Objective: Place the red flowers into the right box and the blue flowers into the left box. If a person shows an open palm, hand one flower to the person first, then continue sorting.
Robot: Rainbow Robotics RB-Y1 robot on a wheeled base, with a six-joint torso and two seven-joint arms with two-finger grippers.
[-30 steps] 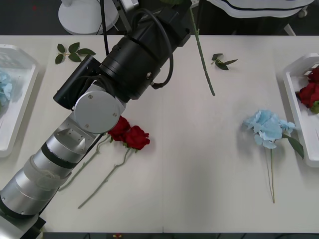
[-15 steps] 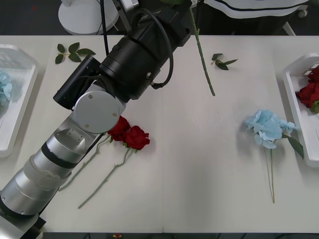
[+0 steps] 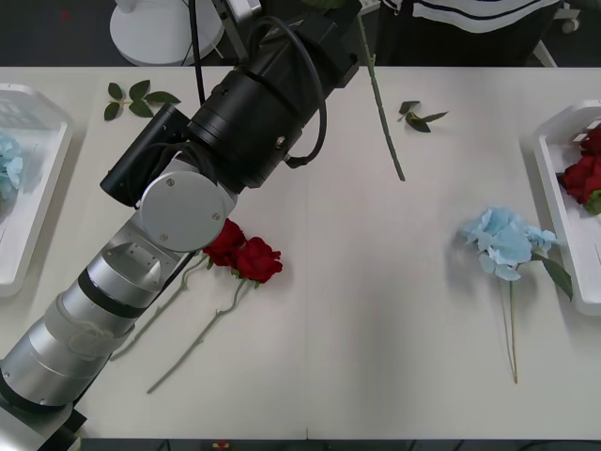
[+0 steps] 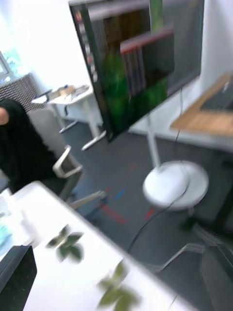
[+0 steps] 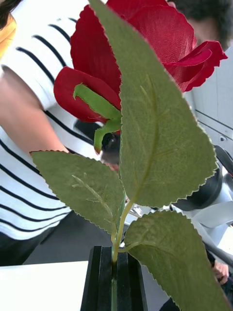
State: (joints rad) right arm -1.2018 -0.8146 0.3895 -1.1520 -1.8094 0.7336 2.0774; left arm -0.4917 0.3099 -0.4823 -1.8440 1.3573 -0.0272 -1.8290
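My left gripper (image 5: 112,279) has its black fingers closed on the thin green stem of a deep-red fake rose (image 5: 145,53); the bloom stands straight above them, near a person's striped shirt (image 5: 29,146).

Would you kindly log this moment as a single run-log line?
left pincer: shut on rose, raised toward person | table: two roses, blue flower | right pincer: open, empty

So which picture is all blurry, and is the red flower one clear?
The right wrist view is smeared all over: the leaf sprigs and the screen stand look soft. The left wrist view is sharp on the red rose and its leaves. The front view is crisp, with soft shadows under the blue flower.
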